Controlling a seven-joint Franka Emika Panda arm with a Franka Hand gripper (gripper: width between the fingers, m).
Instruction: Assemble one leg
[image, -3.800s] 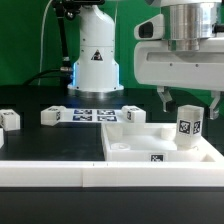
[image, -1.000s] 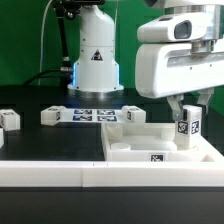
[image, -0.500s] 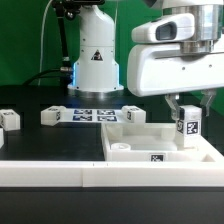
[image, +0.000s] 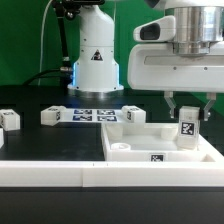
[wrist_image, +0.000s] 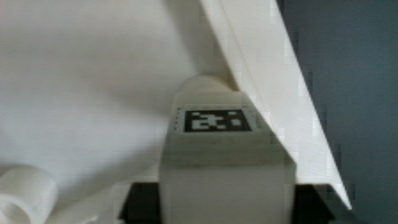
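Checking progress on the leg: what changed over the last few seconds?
The gripper turned at the leg, then closed; its fingers now grip the leg. The leg stays upright at the exterior view's right end of the large white piece; nothing else moved.

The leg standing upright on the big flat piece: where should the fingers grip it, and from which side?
Grip the leg near its top, coming straight down from above: it stands upright, its upper end is free, and its side faces are flat and parallel. The gripper has closed on it.
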